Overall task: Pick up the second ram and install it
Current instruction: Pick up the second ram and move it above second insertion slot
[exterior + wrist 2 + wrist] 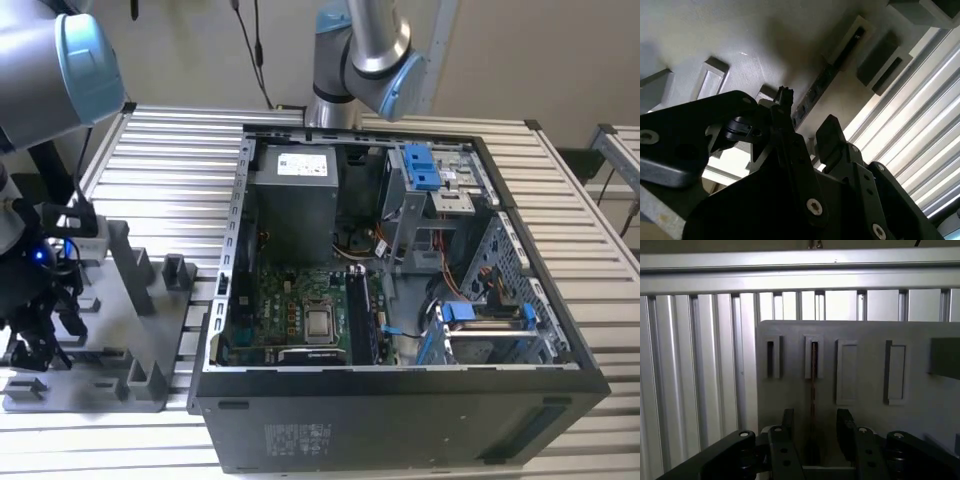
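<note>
The gripper point(815, 420) is hovering open over the grey holder tray point(865, 332), its fingers straddling the second ram point(813, 375), which is standing on edge in its slot, gaps showing on both sides.

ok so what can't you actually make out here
First wrist view: the second ram stands edge-on, so its chips and label are hidden; one end sits behind the gripper.
Exterior view: the motherboard slots are too small and dark to tell whether any stick is seated.
</note>
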Controlling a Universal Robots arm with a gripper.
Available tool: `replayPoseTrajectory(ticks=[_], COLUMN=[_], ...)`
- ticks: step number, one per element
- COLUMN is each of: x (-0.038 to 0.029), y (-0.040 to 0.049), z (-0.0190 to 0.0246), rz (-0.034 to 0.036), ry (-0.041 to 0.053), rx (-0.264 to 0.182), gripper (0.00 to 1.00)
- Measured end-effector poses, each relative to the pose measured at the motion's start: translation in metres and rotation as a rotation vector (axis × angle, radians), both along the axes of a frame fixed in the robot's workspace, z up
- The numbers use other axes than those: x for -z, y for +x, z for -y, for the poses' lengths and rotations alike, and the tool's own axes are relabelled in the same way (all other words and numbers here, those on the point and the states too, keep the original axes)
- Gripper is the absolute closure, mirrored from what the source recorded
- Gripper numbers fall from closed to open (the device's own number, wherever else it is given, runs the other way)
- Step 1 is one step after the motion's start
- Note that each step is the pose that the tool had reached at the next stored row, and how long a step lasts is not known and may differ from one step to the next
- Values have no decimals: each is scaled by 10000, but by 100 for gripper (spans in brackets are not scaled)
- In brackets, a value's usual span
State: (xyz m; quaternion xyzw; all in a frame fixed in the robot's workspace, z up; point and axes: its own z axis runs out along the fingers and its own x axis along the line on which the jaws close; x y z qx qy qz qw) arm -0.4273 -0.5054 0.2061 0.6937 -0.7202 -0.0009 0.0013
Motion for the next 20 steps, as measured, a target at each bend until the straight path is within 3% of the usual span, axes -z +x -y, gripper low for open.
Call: replayPoseTrajectory(ticks=[11,20], x=[95,109], y=[-21,-24], z=[3,3], rz=[38,37], ry=[0,-1], rx=[-3,-3], gripper=[52,52])
